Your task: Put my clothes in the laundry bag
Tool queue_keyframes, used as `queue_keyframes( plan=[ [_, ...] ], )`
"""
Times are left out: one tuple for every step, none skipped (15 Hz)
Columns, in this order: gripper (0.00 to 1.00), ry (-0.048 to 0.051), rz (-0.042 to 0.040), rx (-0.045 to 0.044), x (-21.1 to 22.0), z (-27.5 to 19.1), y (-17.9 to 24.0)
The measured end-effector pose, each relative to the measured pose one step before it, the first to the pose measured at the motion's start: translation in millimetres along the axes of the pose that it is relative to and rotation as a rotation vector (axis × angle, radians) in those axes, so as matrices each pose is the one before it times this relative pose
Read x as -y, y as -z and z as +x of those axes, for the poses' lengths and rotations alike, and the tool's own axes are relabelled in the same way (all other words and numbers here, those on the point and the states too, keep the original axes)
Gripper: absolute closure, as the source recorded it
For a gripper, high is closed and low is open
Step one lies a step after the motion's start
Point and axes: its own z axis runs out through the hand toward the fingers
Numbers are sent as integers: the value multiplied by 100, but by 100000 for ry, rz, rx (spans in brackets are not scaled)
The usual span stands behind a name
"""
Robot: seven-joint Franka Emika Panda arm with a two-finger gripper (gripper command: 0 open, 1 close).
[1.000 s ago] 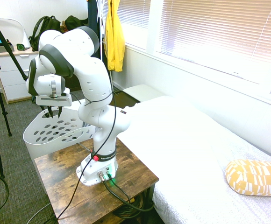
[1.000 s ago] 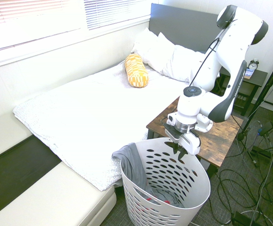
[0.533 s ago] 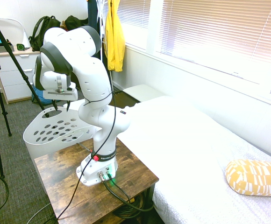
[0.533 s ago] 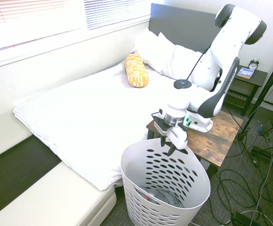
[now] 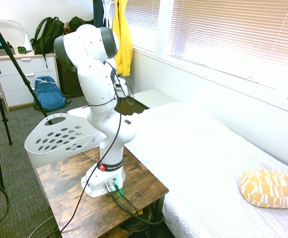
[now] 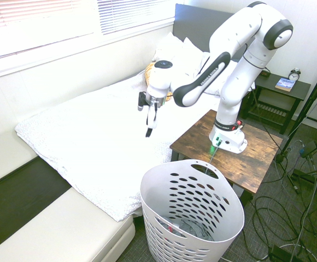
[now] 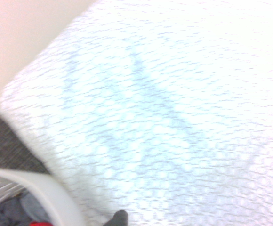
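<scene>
Clothes (image 6: 188,228) lay at the bottom of the white laundry basket (image 6: 224,203), grey fabric with a red bit, so the drop looked done. Tool (image 6: 148,132) hung above the white bed (image 6: 87,131), at about 11 o'clock from the basket in the second exterior view, pointing down with nothing in it; the fingers looked pressed nearly together, though small in frame.

Step in hand, as I judged it: retreat clear of the basket. Doing it well meant keeping height over the bed cover, not snagging the basket rim, and stopping well apart from the wooden worktop (image 6: 257,158).

View differences: the first exterior view hid the tool behind the arm and showed only the basket's outside (image 5: 59,139), not its contents. The wrist view caught the basket rim (image 7: 42,188) with grey and red clothes (image 7: 19,212) inside, beside the bed cover (image 7: 174,117).
</scene>
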Motion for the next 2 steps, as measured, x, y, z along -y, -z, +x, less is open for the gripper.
queue_keyframes(
  plan=[
    [0,-4947,-1890,-936,-2418,3479,-844],
    [0,-4512,-1835,-635,-2091,2877,-834]
  ],
)
